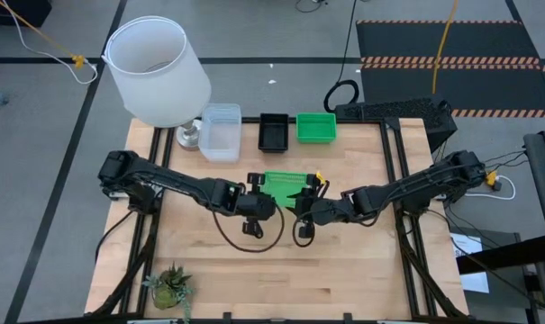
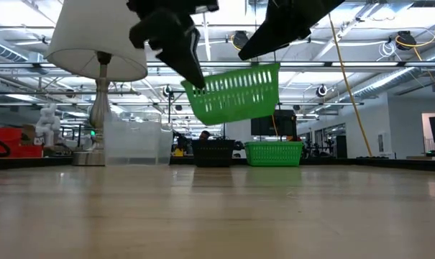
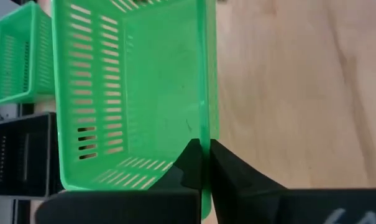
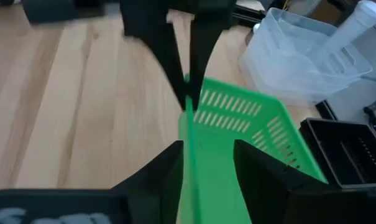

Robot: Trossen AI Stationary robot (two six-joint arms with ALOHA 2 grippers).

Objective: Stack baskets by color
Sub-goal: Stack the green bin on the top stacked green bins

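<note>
A bright green basket (image 1: 286, 184) hangs tilted above the middle of the table between both arms, its open top facing up. My left gripper (image 3: 203, 149) is shut on its near side, at the left. My right gripper (image 4: 206, 155) stands open at the basket's right end (image 4: 203, 168), one finger on each side of the long near side wall. At the table's far edge a clear basket (image 1: 220, 130), a black basket (image 1: 274, 132) and another green basket (image 1: 315, 128) rest on their bottoms in a row. My left gripper pinches the basket's side wall at its rim (image 3: 206, 127), one finger inside and one outside. The fingers slant down from the table's left side. The basket hangs clear of the table (image 2: 235, 93), tilted, with its left end lower. Whether my right gripper touches the wall between its fingers, I cannot tell.
A big white lamp (image 1: 155, 67) stands at the far left corner beside the clear basket. A small potted plant (image 1: 170, 286) sits at the near left. Bare wood lies in front of and below the hanging basket.
</note>
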